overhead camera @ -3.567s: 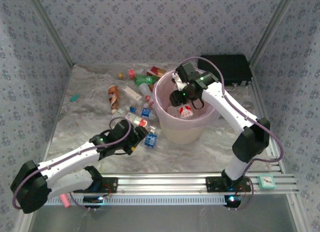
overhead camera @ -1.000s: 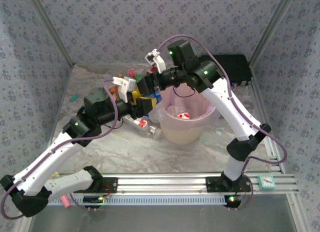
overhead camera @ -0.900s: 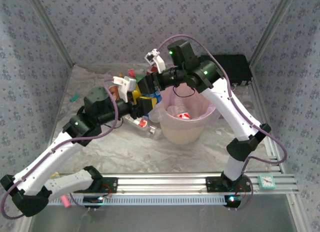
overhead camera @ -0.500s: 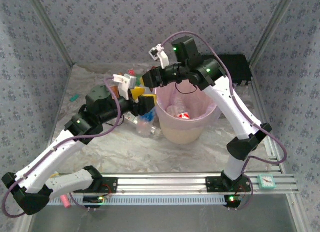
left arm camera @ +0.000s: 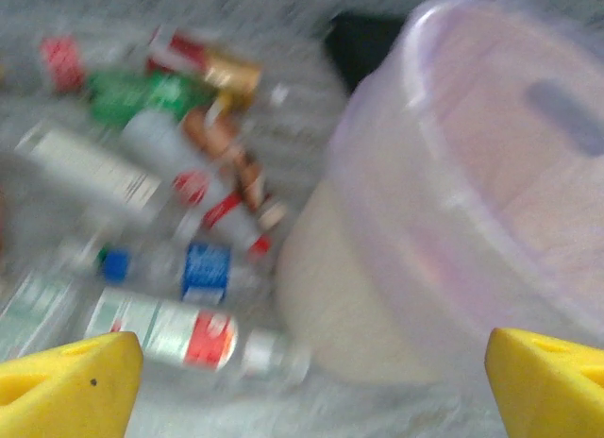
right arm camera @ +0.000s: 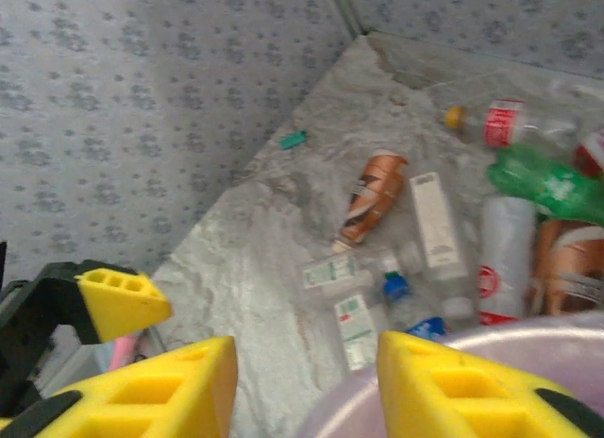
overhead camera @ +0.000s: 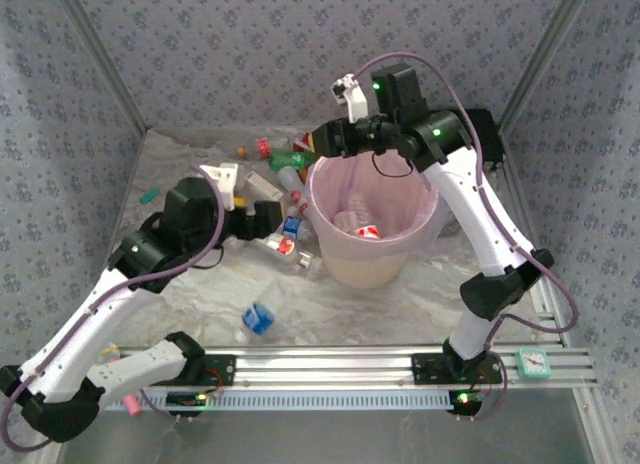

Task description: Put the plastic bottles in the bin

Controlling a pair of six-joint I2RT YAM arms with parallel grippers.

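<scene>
1. While the left pincer (overhead camera: 268, 219) stands released and empty, the right pincer (overhead camera: 322, 142) hangs parted, gripping nothing, above the rim of the bin (overhead camera: 370, 269).
2. Cream and pink-lined, the bin stands mid-surface.
3. Clear, white and green plastic bottles (overhead camera: 266, 187) cluster beside it toward the far edge; one blue-labelled bottle (overhead camera: 258, 319) lies by the near edge.

A black case (overhead camera: 491, 139) sits at the far right corner of a table covered in a grey marbled sheet (overhead camera: 380, 304). The walls (overhead camera: 250, 54) around it are papered in a small repeating print. A small teal item (overhead camera: 149, 195) lies alone near the left wall. On the metal rail (overhead camera: 330, 369) along the near edge, a teal square gadget (overhead camera: 535, 363) rests at right. A pink object (overhead camera: 129, 403) lies at left.
</scene>
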